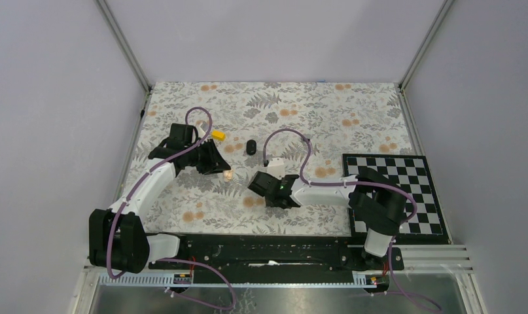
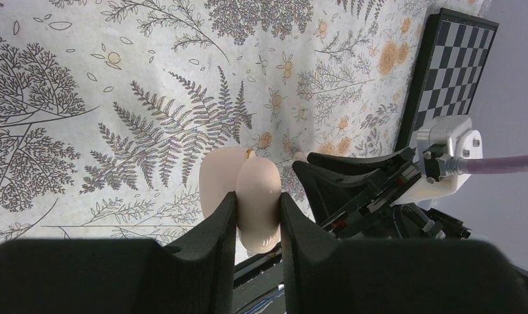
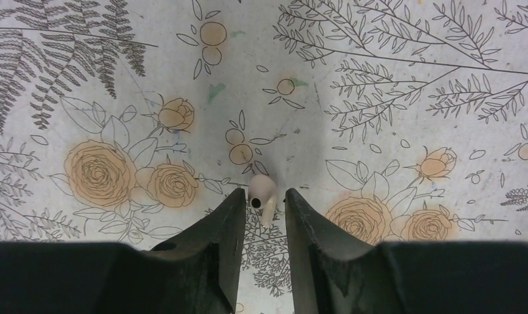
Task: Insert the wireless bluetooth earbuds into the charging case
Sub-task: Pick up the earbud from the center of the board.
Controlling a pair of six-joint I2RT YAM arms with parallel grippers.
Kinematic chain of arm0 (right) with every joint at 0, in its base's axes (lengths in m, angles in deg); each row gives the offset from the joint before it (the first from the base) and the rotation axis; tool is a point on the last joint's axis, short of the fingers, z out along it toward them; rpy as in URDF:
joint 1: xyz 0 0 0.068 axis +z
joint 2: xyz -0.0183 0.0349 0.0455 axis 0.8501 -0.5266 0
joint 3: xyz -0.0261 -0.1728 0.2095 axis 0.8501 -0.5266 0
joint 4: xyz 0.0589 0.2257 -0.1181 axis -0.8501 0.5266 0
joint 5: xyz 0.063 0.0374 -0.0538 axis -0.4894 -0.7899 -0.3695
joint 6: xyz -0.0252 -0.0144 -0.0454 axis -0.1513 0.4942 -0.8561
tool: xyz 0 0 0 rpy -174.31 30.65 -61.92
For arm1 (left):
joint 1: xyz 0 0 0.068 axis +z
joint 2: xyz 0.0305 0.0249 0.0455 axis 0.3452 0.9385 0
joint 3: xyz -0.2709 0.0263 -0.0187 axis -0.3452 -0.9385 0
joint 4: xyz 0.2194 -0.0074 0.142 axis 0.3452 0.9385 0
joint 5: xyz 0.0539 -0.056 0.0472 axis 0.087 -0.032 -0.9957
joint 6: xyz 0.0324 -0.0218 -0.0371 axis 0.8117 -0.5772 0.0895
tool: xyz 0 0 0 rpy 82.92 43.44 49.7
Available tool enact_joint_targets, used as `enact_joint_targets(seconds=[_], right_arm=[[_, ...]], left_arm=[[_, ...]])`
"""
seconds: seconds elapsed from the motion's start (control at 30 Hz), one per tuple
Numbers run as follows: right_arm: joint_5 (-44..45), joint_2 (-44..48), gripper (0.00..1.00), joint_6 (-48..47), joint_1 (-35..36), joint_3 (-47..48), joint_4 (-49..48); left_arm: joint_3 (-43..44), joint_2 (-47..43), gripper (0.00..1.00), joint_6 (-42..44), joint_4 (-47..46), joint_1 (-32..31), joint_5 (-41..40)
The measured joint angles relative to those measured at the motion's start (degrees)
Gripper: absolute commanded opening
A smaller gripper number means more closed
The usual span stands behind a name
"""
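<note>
left gripper [image 2: 257, 199] pinching peach case [image 2: 253, 178], mid frame | right gripper [image 3: 264, 192] part spread, astride pale earbud [image 3: 262, 191] flat on table [image 3: 392, 91], lower centre, seemingly unpinched | stem along fingers | case just left of it in top view, right arm nearer

Peach charging case [image 2: 258, 190], pale earbud [image 3: 262, 193] — floral-patterned cloth [image 3: 392, 59]

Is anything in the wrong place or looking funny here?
Yes, one thing. A tiny peach earbud seems to lie loose on the flowery cloth, between the fingertips of the right gripper, not inside its case. The peach case is pinched in the left gripper.
</note>
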State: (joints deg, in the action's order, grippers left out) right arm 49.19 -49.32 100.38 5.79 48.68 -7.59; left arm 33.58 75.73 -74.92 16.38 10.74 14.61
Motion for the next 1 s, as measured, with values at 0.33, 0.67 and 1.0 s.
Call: enact_joint_targets(seconds=[0.33,0.67,1.0], right_arm=[[0.0,-1.8,0.35,0.9,0.0,4.2,3.1],[0.1,-4.0,0.33,1.3,0.0,5.4,5.6],[0.1,-6.0,0.10,0.7,0.0,8.1,5.9]], left_arm=[[0.0,0.0,0.00,0.0,0.0,0.0,0.0],[-0.7,0.0,0.00,0.0,0.0,0.0,0.0],[-0.7,0.0,0.00,0.0,0.0,0.0,0.0]])
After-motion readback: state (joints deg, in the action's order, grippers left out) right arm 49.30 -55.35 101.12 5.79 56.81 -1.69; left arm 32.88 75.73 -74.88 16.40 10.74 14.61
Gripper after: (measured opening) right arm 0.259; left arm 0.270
